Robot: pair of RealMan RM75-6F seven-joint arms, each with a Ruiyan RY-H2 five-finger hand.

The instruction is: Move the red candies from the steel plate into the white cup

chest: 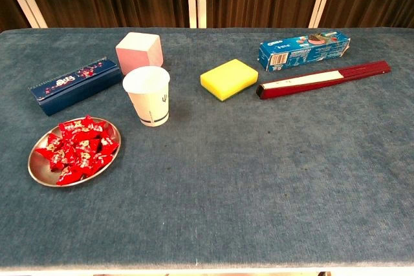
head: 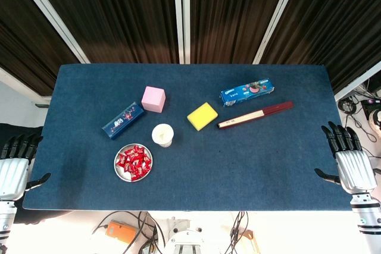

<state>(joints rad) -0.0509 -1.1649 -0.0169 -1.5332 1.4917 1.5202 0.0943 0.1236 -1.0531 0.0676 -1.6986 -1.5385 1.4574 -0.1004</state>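
Note:
Several red wrapped candies lie heaped on a round steel plate near the table's front left. Just behind and to the right of the plate stands the white paper cup, upright, with its mouth up. My left hand hangs open off the left table edge, far from the plate. My right hand hangs open off the right edge. Neither hand appears in the chest view.
A dark blue box lies behind the plate, with a pink cube beside it. A yellow sponge, a blue cookie box and a long red box sit to the right.

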